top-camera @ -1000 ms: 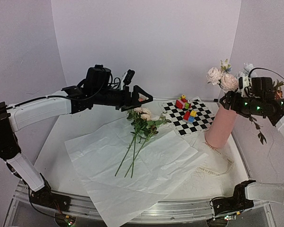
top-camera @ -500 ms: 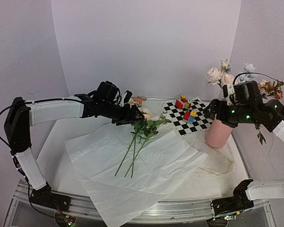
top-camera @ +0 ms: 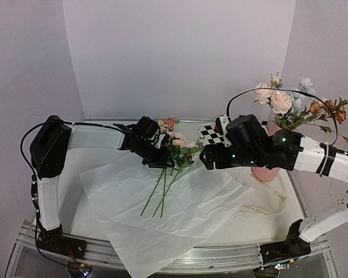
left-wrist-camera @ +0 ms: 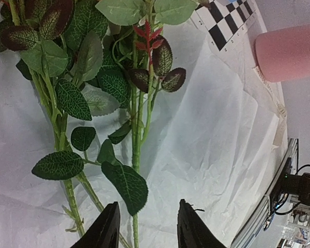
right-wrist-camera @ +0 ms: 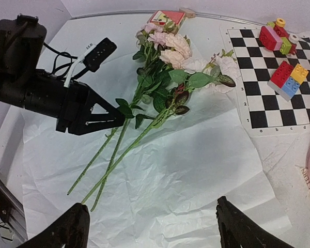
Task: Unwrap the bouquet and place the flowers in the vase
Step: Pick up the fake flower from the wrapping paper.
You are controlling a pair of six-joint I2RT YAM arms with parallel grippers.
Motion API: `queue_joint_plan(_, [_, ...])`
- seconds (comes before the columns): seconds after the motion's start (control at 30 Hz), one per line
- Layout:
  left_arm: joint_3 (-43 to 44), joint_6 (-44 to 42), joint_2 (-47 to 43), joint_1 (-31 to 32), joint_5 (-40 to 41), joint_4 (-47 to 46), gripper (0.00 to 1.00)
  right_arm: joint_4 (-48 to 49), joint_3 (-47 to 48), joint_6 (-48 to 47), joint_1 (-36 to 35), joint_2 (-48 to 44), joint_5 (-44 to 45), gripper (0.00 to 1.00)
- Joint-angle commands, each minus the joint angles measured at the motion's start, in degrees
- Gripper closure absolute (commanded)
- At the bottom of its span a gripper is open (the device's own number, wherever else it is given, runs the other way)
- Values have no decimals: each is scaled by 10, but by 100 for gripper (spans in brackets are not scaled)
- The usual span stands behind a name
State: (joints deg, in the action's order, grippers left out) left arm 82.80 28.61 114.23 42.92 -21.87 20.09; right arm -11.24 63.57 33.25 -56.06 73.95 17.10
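White creased paper (top-camera: pixel 185 202) lies spread flat over the middle of the surface (top-camera: pixel 69 174), and its near corner hangs past the near edge. The loose flowers (right-wrist-camera: pixel 168 77) rest on the far part of this sheet. Their pink and cream blooms point toward the far edge, and their long green stems run back toward the near-left.

The left hand (left-wrist-camera: pixel 147 233) is low over the leafy part of these stems, reaching in from the left edge. Its fingers stand partly apart with one thin stem running between the tips. The wrist view shows a clear gap on each side of that stem, so nothing is gripped.

The right hand (right-wrist-camera: pixel 154 227) hovers above the paper just right of the stems. Its fingers are spread wide with nothing between them.

The pink vase (top-camera: pixel 265 174) stands upright near the right edge, toward the far right corner, partly hidden behind the right arm. More blooms (top-camera: pixel 281 101), pink, white, pale blue and rust, rise from its mouth.

A black-and-white checkerboard (right-wrist-camera: pixel 279 103) lies between the loose flowers and the vase and carries small coloured toy blocks (right-wrist-camera: pixel 287 77). A pale printed ribbon (top-camera: pixel 261 207) trails on the surface in front of the vase.
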Motion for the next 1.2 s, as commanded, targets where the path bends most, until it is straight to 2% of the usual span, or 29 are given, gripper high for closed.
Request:
queue_joint_plan(0.0, [54, -34, 36, 1, -1, 21, 63, 28, 20, -12, -3, 13, 21, 12])
queue_joint_plan(0.23, [96, -57, 83, 1, -12, 52, 66, 25, 29, -13, -1, 32, -1, 7])
queue_joint_plan(0.5, [124, -93, 120, 1, -23, 94, 76, 19, 25, 19, -2, 47, 1, 7])
queue_joint_plan(0.73, [111, -104, 129, 3, -32, 104, 68, 15, 20, 41, -1, 43, 19, 7])
queue_joint_plan(0.97, [131, -96, 155, 11, -36, 111, 69, 10, 22, 48, -1, 46, 28, 7])
queue_joint_plan(1.17, [183, -87, 187, 32, 14, 141, 73, 6, 27, 48, -1, 48, 28, 8])
